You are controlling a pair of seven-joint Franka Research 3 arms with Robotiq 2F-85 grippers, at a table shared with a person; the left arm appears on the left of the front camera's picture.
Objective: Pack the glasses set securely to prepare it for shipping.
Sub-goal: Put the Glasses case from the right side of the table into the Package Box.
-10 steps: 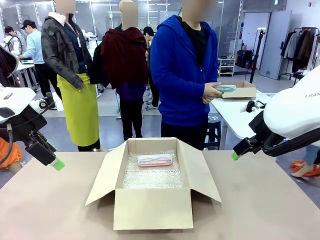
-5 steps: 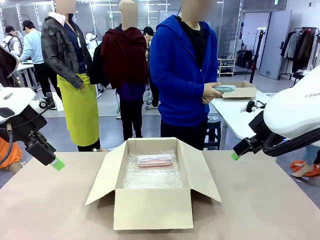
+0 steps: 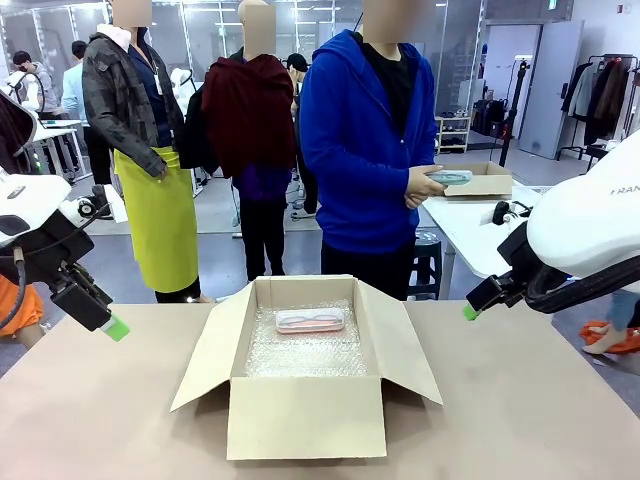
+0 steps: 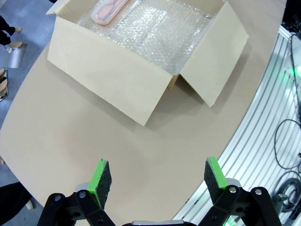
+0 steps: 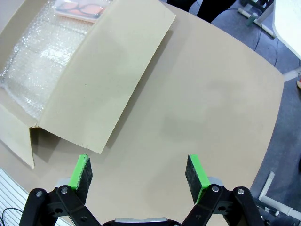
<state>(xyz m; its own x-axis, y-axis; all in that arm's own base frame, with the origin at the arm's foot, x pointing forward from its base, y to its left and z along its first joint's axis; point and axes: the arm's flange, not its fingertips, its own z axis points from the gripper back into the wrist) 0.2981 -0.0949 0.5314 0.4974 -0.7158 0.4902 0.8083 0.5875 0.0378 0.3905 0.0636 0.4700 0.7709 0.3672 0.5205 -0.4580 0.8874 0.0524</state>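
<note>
The pale pink oblong glasses case (image 3: 311,320) lies flat on bubble wrap (image 3: 305,358) by the far wall of the open brown cardboard box (image 3: 305,415), its long axis running left to right along that wall. The mint green glasses case (image 3: 450,177) rests in the person's hand (image 3: 422,186). The left end effector (image 4: 157,176) and right end effector (image 5: 138,174) hang empty, fingers apart. Left uncovered, the pink case could slide in transit.

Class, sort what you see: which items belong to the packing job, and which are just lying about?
Job: pale pink oblong glasses case; mint green glasses case in the person's hand; open brown cardboard box; clear bubble-wrap lining.
Lying about: small cardboard box on white side table; black stool.
</note>
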